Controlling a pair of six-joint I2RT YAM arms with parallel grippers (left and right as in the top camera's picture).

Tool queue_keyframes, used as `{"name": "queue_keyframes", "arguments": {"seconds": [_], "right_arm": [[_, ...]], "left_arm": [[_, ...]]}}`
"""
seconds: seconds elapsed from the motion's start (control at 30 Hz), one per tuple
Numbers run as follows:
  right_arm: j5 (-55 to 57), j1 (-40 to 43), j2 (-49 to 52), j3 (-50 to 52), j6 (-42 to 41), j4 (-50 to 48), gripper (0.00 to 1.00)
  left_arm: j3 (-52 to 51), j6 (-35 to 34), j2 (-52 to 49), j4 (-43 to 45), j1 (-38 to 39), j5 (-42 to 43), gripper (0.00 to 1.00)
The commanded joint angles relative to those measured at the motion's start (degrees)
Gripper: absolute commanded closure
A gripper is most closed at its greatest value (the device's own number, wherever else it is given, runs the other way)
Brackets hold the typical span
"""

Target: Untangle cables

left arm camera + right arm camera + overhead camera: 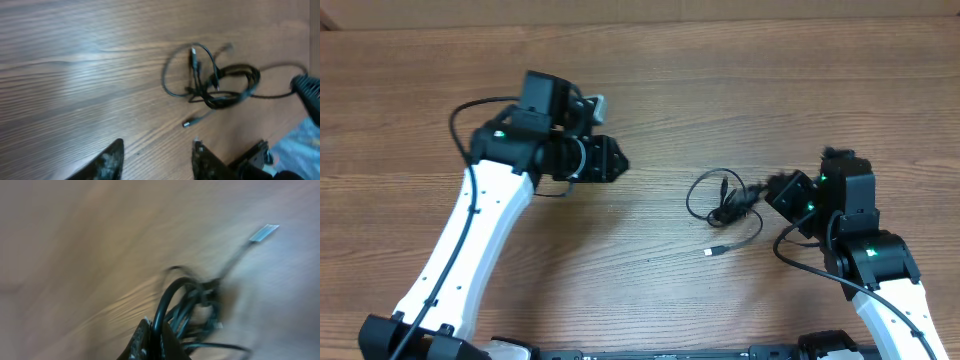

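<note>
The cables (723, 205) are a small tangle of thin black cords hanging above the wooden table, right of centre, with a silver-tipped plug (713, 251) trailing toward the front. They also show in the left wrist view (215, 82). My right gripper (760, 192) is at the tangle's right edge, shut on a black cord (167, 302) that arches up from between its fingers (156, 339). My left gripper (618, 160) is open and empty, well to the left of the tangle; its fingertips (157, 150) hover over bare wood.
The wooden table (650, 80) stretches out beneath the tangle. Thicker black wires run along both white arms (470, 230). A dark base rail lies along the front edge (660, 352).
</note>
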State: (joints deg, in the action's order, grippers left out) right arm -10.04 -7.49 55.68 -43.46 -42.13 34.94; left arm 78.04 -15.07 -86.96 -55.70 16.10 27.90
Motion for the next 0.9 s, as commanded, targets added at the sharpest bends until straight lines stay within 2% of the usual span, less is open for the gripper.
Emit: {"name": "queue_keyframes", "arguments": {"seconds": [0.0,0.17,0.3,0.57,0.87], "right_arm": [[-12.5,0.2,-0.2,-1.1,6.6,-2.9,0.96],[-11.5,0.2,-0.2,-1.1,6.6,-2.4,0.96],[-11.5,0.2,-0.2,-1.1,6.6,-1.4,0.96],[-11.4,0.2,-0.2,-1.1,6.6,-1.2,0.96],[-11.4,0.2,-0.2,-1.1,6.6,-1.2,0.96]], "left_arm": [[0.9,2.3,-2.3,0.7,3.1,0.9,0.52],[0.9,2.3,-5.9,2.3,7.0,1.2,0.52],[0.9,2.4,-9.4,6.6,10.0,5.0,0.50],[0.9,2.4,-14.7,15.1,16.9,6.7,0.34],[0.9,1.7,-18.8,20.1,21.4,6.7,0.36]]}}
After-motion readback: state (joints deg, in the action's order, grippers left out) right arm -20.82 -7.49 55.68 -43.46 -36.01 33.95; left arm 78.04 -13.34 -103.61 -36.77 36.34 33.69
